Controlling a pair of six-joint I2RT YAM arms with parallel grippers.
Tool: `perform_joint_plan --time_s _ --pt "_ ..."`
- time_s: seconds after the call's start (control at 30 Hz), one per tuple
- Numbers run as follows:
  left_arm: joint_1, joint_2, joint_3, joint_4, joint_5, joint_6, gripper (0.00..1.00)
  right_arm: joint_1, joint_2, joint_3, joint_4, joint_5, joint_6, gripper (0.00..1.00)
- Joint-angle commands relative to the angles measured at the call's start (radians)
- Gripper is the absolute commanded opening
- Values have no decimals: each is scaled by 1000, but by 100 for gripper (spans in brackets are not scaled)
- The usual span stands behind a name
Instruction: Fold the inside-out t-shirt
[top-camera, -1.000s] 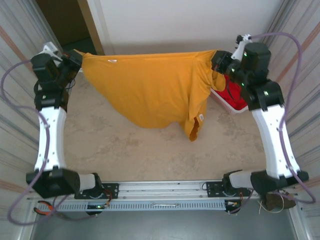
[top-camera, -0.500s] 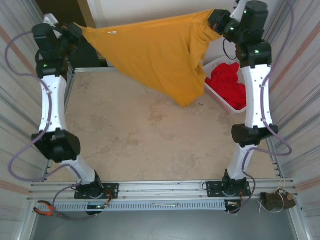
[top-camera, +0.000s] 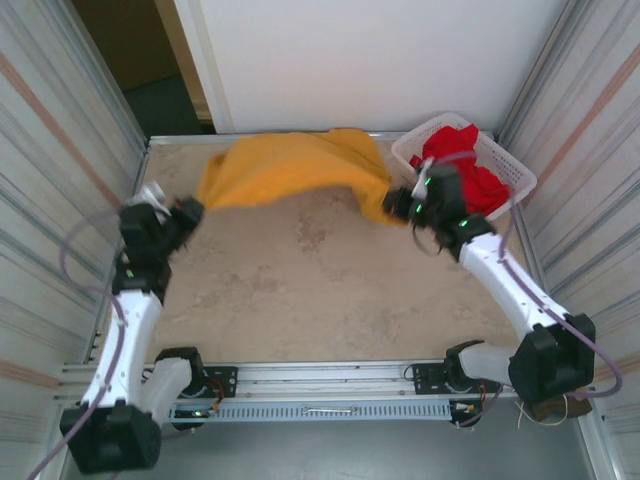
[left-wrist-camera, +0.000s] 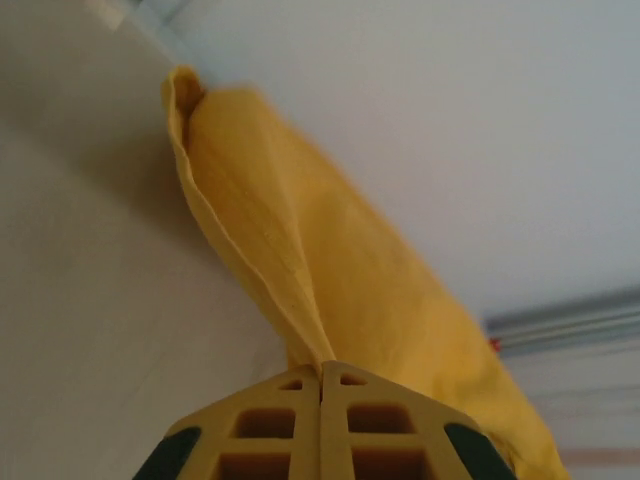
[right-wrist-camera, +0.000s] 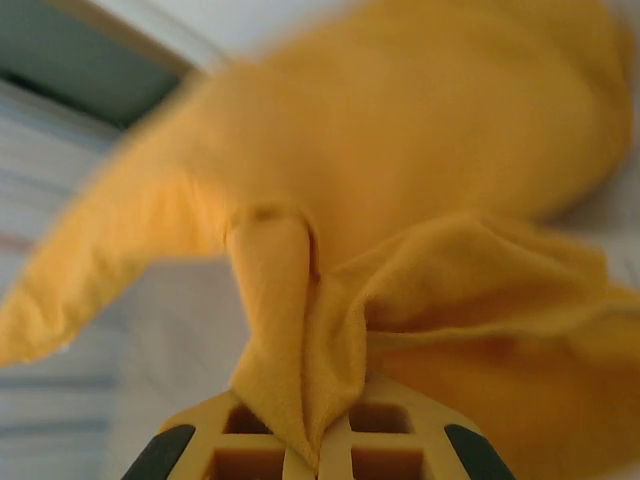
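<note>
Arms lowered — t-shirt (top-camera: 290, 165) sags beside basket (top-camera: 423, 133); left gripper (top-camera: 188, 210), right gripper (top-camera: 392, 205) closed on its edges — likely limp, light; grip corners.

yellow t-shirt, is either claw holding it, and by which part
Both hold the t-shirt: the left claw pinches a folded edge at its left end, the right claw bunched fabric at its right end.
</note>
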Motion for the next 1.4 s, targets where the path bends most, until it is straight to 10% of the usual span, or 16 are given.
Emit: perform_joint_plan --time_s 0.0,0.13,0.2,0.37,0.7,0.97,1.37 --pt "-96 -285 -219 -118 -118 -65 0 107 -73 -207 50 147 50 0" --pt "-150 -592 -296 -329 -265 -93 37 110 -135 -330 -43 250 110 7" --pt "-147 -652 -264 -370 -324 -60 58 110 -199 -331 -105 307 116 44" --pt "-144 -423 -134 -257 -278 45 73 84 -310 -233 -229 389 88 58" --pt "-156 436 306 -28 -66 258 79 37 -109 -86 -119 256 112 53" --pt "-167 1040 742 -96 -14 333 79 194 152 -106 51 290 311 49" --pt "-59 1179 609 -26 4 155 79 172 478 31 -34 330 395 50"
